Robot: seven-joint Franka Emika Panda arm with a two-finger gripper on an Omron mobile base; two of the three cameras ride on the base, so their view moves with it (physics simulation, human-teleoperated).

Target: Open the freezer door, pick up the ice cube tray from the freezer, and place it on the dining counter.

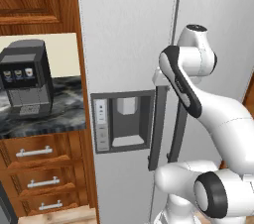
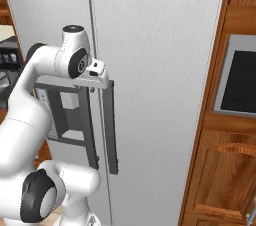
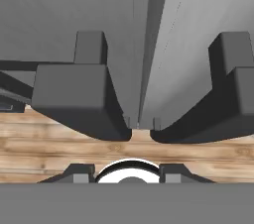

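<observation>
Right base view: the tool [image 2: 98, 74] sits at the top of the tall light-grey freezer door's [image 1: 124, 44] dark grey vertical bar handle [image 2: 90, 130]; whether its jaws clasp the bar cannot be told. Likely rigid, heavy, hinged: grip the bar beneath the tool.

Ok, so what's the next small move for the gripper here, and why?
Probably lower the gripper in front of the bar handle of the freezer door. That door is shut, and the hand view shows the open gripper centred above the seam between the two doors, gripping nothing.
</observation>
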